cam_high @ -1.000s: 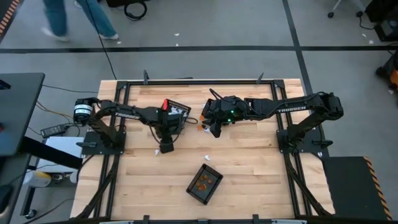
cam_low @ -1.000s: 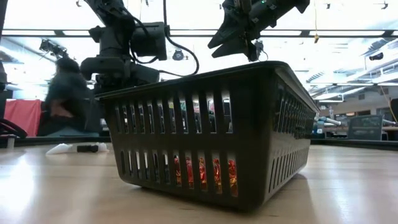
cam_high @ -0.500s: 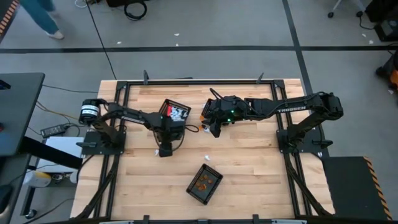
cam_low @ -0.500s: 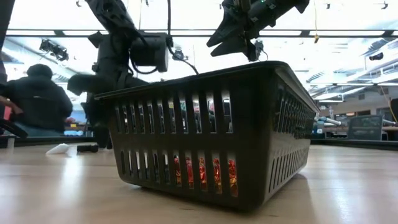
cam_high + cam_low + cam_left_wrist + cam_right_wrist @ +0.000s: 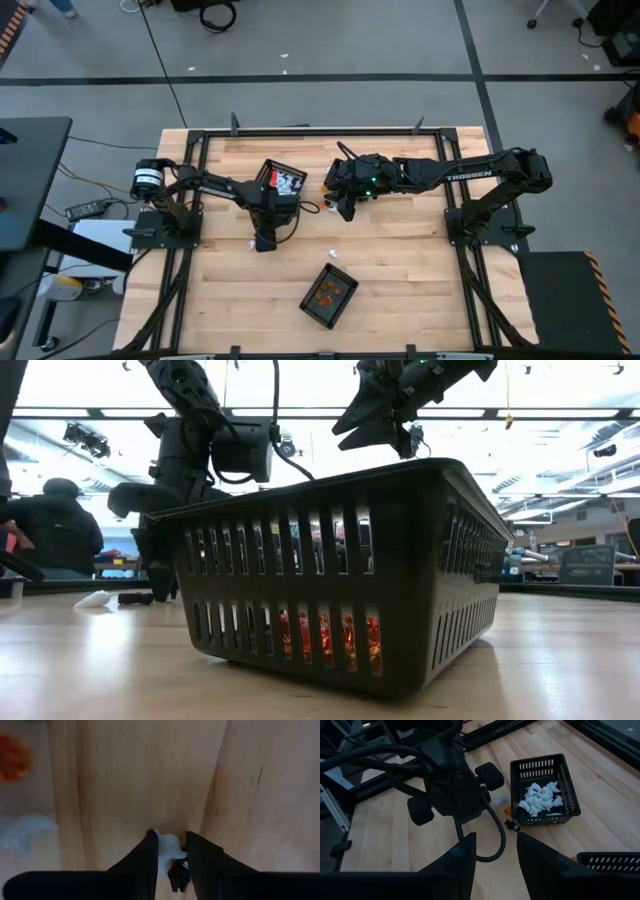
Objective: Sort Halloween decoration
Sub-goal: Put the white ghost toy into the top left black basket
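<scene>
Left end effector (image 5: 171, 851) is down at the desk (image 5: 400, 260), fingers (image 5: 147, 855) pinching a small white trinket (image 5: 167, 846); a tiny black piece (image 5: 178, 870) sits just beneath it. The trinket's long axis I cannot tell, too much is hidden between the fingers. I see it near the basket (image 5: 545, 790) holding white pieces (image 5: 540, 800). An orange trinket (image 5: 12, 757) and another white one (image 5: 25, 832) lie off to one side. Right end effector (image 5: 492, 852) hangs above the desk, fingers spread, empty. A second basket (image 5: 329, 294) nearer the front edge holds orange pieces (image 5: 326, 293).
</scene>
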Robot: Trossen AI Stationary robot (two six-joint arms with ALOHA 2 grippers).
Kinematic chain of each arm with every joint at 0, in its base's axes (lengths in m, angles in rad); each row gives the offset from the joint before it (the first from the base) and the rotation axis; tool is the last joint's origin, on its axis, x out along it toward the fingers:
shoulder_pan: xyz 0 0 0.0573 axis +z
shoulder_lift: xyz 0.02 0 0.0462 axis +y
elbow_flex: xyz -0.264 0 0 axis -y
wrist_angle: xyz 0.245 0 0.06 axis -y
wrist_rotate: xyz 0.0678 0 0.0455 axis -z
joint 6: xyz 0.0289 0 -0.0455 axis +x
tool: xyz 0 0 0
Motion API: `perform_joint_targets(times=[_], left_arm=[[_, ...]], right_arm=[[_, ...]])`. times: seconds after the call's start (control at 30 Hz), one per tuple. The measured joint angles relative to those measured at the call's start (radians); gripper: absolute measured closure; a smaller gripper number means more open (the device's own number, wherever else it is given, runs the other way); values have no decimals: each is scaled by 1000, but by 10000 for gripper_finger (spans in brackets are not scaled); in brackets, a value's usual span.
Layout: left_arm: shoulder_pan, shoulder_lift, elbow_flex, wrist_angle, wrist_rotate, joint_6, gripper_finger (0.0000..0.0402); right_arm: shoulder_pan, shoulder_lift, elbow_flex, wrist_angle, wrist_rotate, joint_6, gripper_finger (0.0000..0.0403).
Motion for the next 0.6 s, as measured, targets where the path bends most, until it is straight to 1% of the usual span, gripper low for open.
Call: perform_joint_targets(times=[0.17,0.4,0.53,0.6], left_arm=[[0,0,-2,-19,3,0,331],[4,2,-3,-9,6,-1,339],[32,4,9,-33,74,-7,348],[49,6,20,-58,80,-3,353]], right_arm=[[0,0,0,1,0,-1,256],[0,0,0,4,0,-1,256],[0,0,0,3,0,-7,256],[0,0,0,4,3,-6,256]])
